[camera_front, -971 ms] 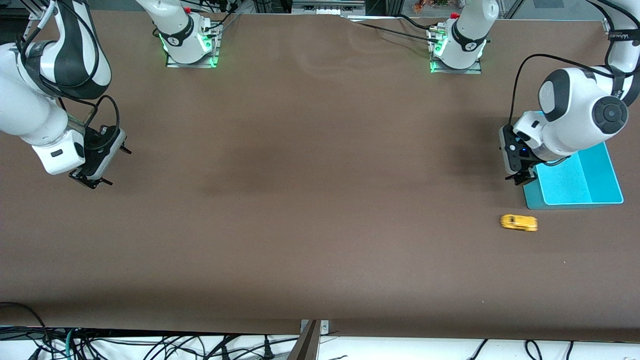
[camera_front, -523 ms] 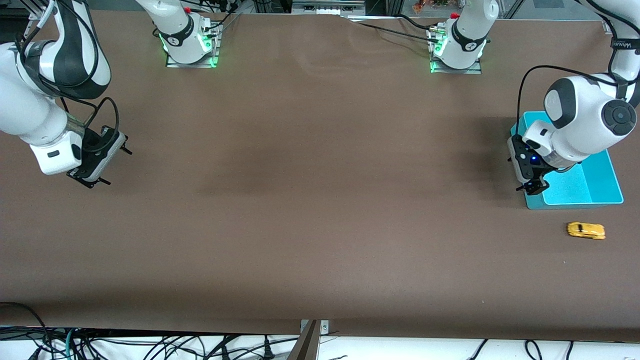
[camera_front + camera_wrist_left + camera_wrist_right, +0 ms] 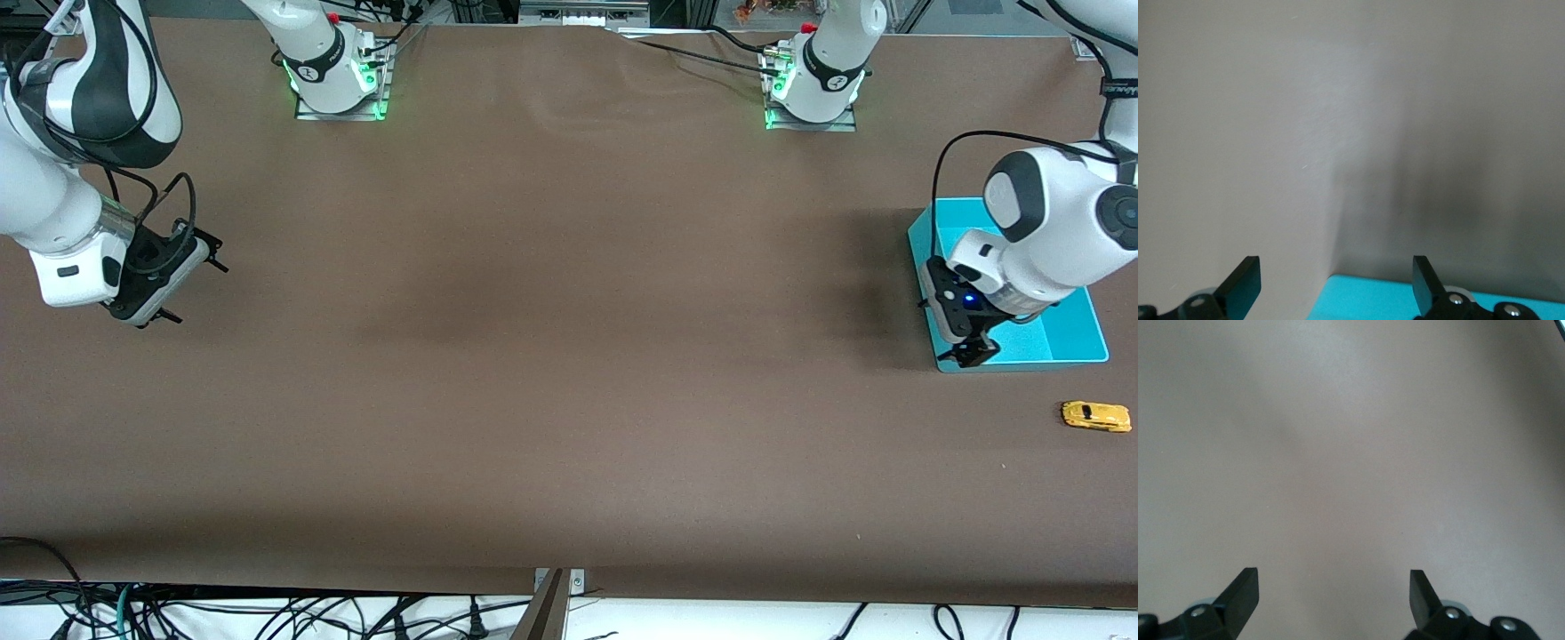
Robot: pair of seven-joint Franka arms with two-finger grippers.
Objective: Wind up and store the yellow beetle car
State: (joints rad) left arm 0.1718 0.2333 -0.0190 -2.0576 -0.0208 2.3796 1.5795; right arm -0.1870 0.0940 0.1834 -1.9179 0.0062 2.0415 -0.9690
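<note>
The yellow beetle car (image 3: 1095,416) is the smallest thing here, so it comes last. The table (image 3: 551,356) is spreading brown under everything. The 2 arms are reaching in from their bases along its edge farthest from the front camera. The turquoise bin (image 3: 1076,333) is lying at the left arm's end of the table, with bare floor showing and no car in it.

The left gripper (image 3: 969,353) is hanging over the bin's corner, its jaws spread wide and holding nothing; its wrist view is showing only a strip of turquoise between the fingers (image 3: 1245,283). The right gripper (image 3: 147,311) is waiting at the right arm's end, jaws likewise wide and empty (table alone under it).

The car is sitting on the table nearer to the front camera than the bin, close to the table's end and well apart from the left gripper.

Judging from this, storing is not yet done. The left gripper should be centring over the car, straddling its narrow sides, and closing gently so the wheels are not skidding away.
</note>
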